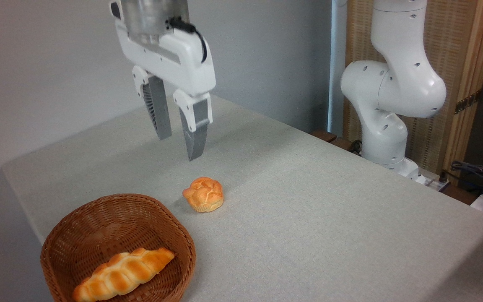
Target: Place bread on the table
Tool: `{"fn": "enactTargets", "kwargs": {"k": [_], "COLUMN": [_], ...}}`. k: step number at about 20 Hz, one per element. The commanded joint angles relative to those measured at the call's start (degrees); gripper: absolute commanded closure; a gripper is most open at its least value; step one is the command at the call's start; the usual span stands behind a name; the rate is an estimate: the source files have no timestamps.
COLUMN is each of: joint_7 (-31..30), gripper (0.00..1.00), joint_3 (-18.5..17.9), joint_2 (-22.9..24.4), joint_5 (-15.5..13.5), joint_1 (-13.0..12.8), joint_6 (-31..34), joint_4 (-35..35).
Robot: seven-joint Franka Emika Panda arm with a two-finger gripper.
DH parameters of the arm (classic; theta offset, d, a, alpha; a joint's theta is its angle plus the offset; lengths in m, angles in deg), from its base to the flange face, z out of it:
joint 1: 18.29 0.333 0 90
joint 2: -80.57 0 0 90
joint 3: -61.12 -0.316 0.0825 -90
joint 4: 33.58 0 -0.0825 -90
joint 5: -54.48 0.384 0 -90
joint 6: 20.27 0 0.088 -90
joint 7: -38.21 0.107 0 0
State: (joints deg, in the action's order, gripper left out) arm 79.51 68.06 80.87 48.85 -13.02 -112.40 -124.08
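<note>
Resting on table (pixel 308 218): bread (pixel 203 194) | hand (pixel 178 147) above, fingers apart, empty | basket (pixel 99 218) beside

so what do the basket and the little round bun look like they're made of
The basket looks like brown woven wicker; the crossing strands show along its rim and walls. The bun has a smooth, slightly glossy orange surface, so it may be a foam or plastic replica, though real bread can't be ruled out.

Probably a lab, robot arm (pixel 392 84), cloth-covered table (pixel 329 209), loose cables (pixel 476 172)
</note>
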Motion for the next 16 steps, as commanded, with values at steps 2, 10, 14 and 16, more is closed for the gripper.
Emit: {"fn": "enactTargets", "kwargs": {"k": [2, 10, 14, 16], "joint_7": [-1.8, -2.6, -2.6, -2.6], "gripper": [0.00, 0.00, 0.00, 0.00], "joint_3": [-0.2, -3.6, -3.6, -3.6], "joint_2": [-2.1, -2.1, -2.0, -1.9], "joint_5": [-0.5, 2.5, 5.1, 5.4], "joint_1": [-1.3, -5.1, -6.1, -6.6], "joint_6": [5.2, 5.1, 4.9, 4.7], "joint_4": [4.5, 4.3, 3.8, 3.5]}}
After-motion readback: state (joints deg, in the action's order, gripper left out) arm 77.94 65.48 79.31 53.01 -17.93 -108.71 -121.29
